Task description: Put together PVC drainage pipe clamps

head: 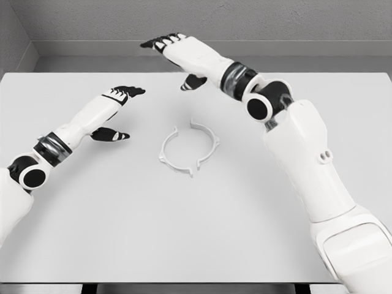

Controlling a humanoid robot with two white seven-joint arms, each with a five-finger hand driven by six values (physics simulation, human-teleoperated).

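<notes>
Two white half-ring clamp pieces lie on the table [92, 233] near its middle, facing each other as a rough circle with small gaps. The left half [168, 154] curves round the lower left; the right half [209, 141] curves round the upper right. My left hand [117, 110] hovers to the left of the ring, fingers spread and empty, thumb pointing toward it. My right hand [173, 54] is raised above the far side of the table, behind the ring, fingers stretched out flat and holding nothing.
The right forearm and elbow [263, 104] slant across the right side of the table, close to the ring's right half. A grey wall [202, 21] runs behind the table's far edge.
</notes>
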